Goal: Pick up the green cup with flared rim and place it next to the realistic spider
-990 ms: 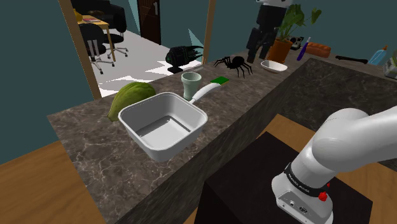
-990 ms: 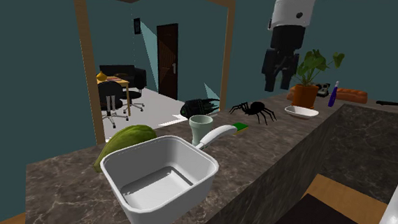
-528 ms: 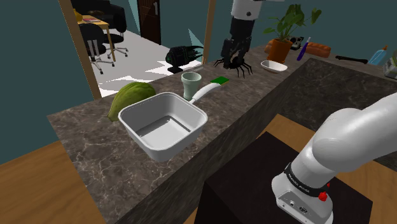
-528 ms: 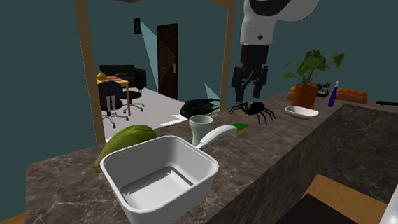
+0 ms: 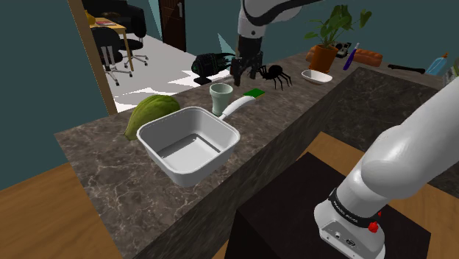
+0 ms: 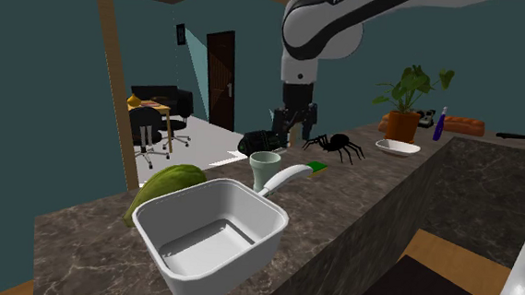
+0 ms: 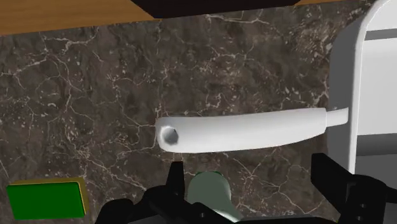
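The pale green cup [image 5: 221,97] with a flared rim stands upright on the dark marble counter, just beside the white pan's handle [image 5: 237,107]. The black spider [image 5: 274,73] sits farther along the counter toward the shoulder view's right. My black gripper [image 5: 243,72] hangs open just above and behind the cup, between cup and spider, with nothing in it. The second exterior view has the gripper [image 6: 289,125] over the cup [image 6: 264,167], and the spider [image 6: 337,144] to its right. In the wrist view the cup [image 7: 210,191] lies beside one finger [image 7: 176,181], the handle [image 7: 248,129] beyond.
A white square pan [image 5: 190,143] and a green leafy vegetable [image 5: 151,112] fill the counter's near end. A flat green square [image 5: 254,93] lies by the handle. A dark beetle-like object [image 5: 210,64] sits behind the cup. A white bowl [image 5: 316,76] and potted plant [image 5: 322,55] stand past the spider.
The arm has swung from near the plant toward the shoulder view's left, passing over the spider, and come down above the cup. The fingers stayed open.
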Robot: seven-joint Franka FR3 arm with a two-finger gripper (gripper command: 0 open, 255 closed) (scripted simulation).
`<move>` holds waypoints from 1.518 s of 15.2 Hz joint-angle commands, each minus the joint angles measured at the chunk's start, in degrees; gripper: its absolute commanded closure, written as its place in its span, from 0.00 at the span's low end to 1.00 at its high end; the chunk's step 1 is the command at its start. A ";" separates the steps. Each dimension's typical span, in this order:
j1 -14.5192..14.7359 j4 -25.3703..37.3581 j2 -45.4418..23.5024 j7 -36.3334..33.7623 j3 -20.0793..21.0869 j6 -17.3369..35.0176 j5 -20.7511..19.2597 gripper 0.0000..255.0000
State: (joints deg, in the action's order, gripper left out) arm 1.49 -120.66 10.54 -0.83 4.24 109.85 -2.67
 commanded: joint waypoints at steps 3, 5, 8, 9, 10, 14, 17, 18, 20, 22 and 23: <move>0.43 5.77 -8.39 -2.28 1.11 2.63 -2.19 0.00; 0.71 9.09 -12.76 -3.32 1.43 3.64 -3.46 0.00; 1.27 14.70 -19.43 -4.80 1.69 4.59 -5.45 0.00; 1.51 16.76 -21.69 -5.25 1.71 4.75 -6.11 0.00; 1.79 18.91 -23.97 -5.67 1.70 4.83 -6.76 0.00; 2.48 23.93 -29.63 -6.58 1.48 5.39 -8.27 0.00; 2.35 22.66 -30.37 -6.73 1.33 7.39 -8.49 0.00; 2.31 22.27 -30.64 -6.78 1.28 8.05 -8.57 0.00; 2.20 21.32 -31.37 -6.92 1.15 9.74 -8.78 0.00; 2.20 21.32 -31.37 -6.92 1.15 9.74 -8.78 0.00; 2.20 21.32 -31.37 -6.92 1.15 9.74 -8.78 0.00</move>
State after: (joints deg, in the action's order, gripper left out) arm 3.69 -99.22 -20.84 -7.72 5.40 119.46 -11.43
